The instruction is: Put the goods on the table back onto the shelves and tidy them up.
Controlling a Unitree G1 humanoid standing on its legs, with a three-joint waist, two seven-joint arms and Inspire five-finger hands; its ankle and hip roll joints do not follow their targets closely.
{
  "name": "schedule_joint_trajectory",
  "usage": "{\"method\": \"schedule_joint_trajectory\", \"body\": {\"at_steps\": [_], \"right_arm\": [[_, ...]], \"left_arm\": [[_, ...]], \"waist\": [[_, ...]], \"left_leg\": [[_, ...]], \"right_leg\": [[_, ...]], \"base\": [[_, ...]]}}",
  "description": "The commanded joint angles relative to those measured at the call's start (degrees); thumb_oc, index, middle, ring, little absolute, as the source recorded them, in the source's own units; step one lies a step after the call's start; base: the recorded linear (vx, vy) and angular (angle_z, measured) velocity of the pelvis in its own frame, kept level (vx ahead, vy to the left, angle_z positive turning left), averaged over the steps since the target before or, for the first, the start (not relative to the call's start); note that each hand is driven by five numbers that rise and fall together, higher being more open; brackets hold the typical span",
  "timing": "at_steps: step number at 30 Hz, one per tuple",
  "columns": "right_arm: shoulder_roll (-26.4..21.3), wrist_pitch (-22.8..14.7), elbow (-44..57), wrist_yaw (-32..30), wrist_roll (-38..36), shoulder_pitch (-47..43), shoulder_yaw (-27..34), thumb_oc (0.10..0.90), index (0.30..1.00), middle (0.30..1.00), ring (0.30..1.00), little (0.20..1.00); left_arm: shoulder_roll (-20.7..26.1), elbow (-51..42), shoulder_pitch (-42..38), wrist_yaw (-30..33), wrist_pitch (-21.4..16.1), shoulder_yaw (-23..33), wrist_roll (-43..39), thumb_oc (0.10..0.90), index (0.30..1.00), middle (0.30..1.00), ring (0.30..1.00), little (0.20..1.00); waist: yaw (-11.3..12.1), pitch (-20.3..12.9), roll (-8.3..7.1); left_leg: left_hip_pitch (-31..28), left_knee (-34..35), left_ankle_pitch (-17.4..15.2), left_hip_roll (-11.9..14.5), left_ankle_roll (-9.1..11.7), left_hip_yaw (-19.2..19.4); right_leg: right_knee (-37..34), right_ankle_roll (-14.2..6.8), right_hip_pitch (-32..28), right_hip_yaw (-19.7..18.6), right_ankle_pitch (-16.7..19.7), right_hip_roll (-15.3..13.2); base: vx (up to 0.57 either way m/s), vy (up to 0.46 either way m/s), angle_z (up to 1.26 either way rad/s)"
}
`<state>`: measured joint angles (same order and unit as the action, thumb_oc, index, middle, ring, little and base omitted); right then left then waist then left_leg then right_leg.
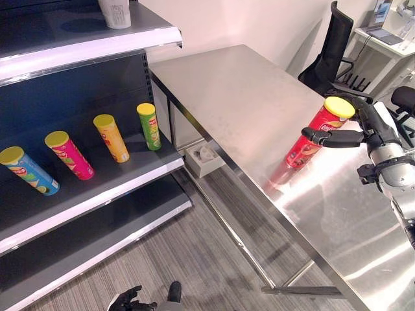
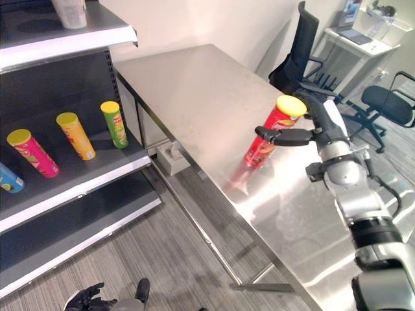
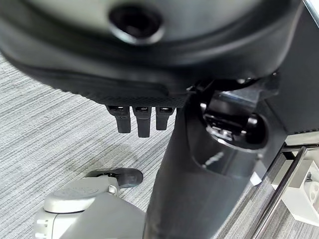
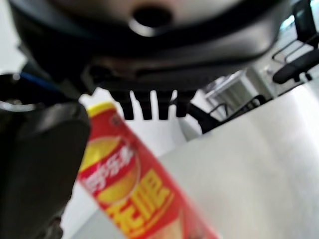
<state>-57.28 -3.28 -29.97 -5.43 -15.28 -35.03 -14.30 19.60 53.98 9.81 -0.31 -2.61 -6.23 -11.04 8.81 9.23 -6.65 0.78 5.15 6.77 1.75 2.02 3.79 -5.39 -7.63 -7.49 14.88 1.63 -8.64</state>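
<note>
Steel table (image 1: 246, 110), right hand (image 2: 311, 133) spread beside red can (image 1: 314, 135)

Grey striped carpet (image 1: 162, 259), white wall (image 1: 259, 26) — black office chair (image 1: 334, 52) beside a desk (image 1: 382, 42).

Black office chair (image 1: 334, 48) — white desk (image 1: 389, 45) beside it.

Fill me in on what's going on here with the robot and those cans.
The robot's right hand is at the red chip can standing on the steel table, with the thumb reaching across the can's front but not yet closed around it. Four more cans, blue, pink, orange and green, already stand in a row on the shelf. The left hand hangs low over the floor, idle.
</note>
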Motion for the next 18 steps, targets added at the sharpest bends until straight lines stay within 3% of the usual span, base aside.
{"method": "schedule_joint_trajectory", "body": {"at_steps": [1,13,18], "right_arm": [[-2.1,-2.6,-2.4,-4.4,0.5,-12.6,-1.8,0.400,0.300,0.300,0.300,0.300],[-1.1,-2.4,-1.3,-4.7,0.7,-11.0,-0.7,0.400,0.300,0.300,0.300,0.300],[0.1,-2.7,4.8,-5.7,1.1,-6.6,3.6,0.400,0.300,0.300,0.300,0.300]], "left_arm": [[3.2,0.7,-1.0,1.0,-1.8,-3.1,0.6,0.800,0.900,0.900,0.900,0.900],[3.1,0.7,-0.9,1.5,-1.6,-2.3,0.5,0.800,0.900,0.900,0.900,0.900],[2.8,0.3,-1.1,1.7,-1.1,-1.4,0.4,0.800,0.900,0.900,0.900,0.900]], "waist": [[1.9,-2.8,-0.60],[1.7,-2.8,-0.23],[1.4,-3.0,-0.02]], "left_leg": [[-1.0,-0.2,-5.6,0.8,1.6,0.3],[-1.3,-0.2,-5.7,0.8,1.7,-0.1],[-1.7,-0.2,-5.6,1.1,1.9,-0.1]], "right_leg": [[0.6,-2.8,-2.3,2.5,-3.5,-1.5],[0.4,-2.6,-2.7,2.8,-3.7,-1.3],[0.5,-2.4,-3.0,2.8,-4.1,-1.2]], "base": [[0.00,0.000,0.00],[0.00,-0.002,0.02],[0.00,0.000,0.00]]}}
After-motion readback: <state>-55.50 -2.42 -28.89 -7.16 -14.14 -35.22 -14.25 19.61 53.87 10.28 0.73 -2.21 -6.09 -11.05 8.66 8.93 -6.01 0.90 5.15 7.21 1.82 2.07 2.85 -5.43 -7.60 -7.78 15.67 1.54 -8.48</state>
